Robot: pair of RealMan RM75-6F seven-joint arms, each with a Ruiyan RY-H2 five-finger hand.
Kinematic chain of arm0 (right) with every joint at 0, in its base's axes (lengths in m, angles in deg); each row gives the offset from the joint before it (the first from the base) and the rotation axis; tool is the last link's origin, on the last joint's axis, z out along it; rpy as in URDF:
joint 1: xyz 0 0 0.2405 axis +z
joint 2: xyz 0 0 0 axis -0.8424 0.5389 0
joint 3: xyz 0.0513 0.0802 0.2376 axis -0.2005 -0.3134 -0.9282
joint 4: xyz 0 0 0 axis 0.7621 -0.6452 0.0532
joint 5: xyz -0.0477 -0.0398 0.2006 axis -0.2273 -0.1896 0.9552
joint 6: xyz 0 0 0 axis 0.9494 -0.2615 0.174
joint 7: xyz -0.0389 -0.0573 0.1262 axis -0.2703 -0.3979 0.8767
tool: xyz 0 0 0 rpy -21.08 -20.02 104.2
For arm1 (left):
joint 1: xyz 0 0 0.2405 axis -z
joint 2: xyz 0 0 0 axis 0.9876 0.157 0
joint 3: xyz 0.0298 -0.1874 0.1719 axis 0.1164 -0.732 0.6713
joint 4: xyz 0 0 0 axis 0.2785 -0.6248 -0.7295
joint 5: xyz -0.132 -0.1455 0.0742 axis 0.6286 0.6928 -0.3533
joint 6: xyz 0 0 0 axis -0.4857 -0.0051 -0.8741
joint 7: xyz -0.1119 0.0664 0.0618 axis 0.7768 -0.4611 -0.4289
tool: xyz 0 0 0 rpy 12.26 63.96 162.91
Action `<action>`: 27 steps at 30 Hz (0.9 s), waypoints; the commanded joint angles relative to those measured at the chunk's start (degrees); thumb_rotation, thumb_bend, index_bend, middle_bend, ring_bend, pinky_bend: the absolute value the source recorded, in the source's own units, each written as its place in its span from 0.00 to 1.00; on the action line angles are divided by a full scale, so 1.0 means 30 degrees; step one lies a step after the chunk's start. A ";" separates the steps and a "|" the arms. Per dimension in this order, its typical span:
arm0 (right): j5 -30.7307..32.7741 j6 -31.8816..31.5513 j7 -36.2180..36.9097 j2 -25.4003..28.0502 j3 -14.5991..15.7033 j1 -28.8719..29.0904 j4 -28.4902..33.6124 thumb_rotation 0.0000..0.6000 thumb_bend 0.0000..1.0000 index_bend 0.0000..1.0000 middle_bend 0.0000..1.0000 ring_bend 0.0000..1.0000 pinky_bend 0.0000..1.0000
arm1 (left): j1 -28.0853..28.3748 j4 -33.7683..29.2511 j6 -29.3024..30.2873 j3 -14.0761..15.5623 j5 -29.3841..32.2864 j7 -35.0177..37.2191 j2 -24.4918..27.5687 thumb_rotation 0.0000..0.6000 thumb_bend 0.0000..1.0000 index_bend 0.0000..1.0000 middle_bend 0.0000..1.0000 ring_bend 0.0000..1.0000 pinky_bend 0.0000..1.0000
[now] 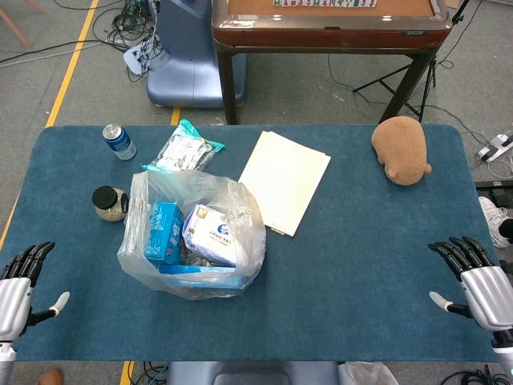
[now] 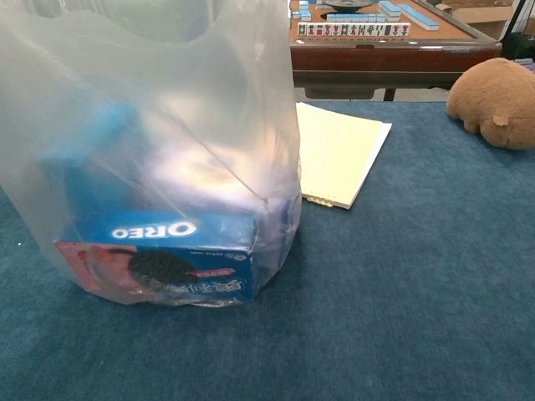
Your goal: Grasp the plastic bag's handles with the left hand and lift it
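Fingers of left hand (image 1: 20, 289): spread apart, holding nothing, held above the near left edge of the blue felt table (image 1: 361, 273). Blue drink can (image 1: 119, 141) and dark-lidded glass jar (image 1: 110, 203): far left. Clear plastic bag (image 1: 192, 237): left of centre, upright, mouth slack, holding blue snack boxes including an Oreo box (image 2: 159, 259). Cream paper sheets (image 1: 284, 180): centre. Brown plush toy (image 1: 401, 150): far right. Right hand (image 1: 477, 285): fingers extended, empty.
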 commanded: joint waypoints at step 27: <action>-0.0179 -0.0890 -0.0803 0.0690 -0.0335 -0.0231 0.0979 1.00 0.15 0.21 0.21 0.12 0.12 | 0.1699 0.0939 -0.0475 -0.0984 -0.2111 0.7292 0.2432 0.56 0.22 0.11 0.09 0.08 0.08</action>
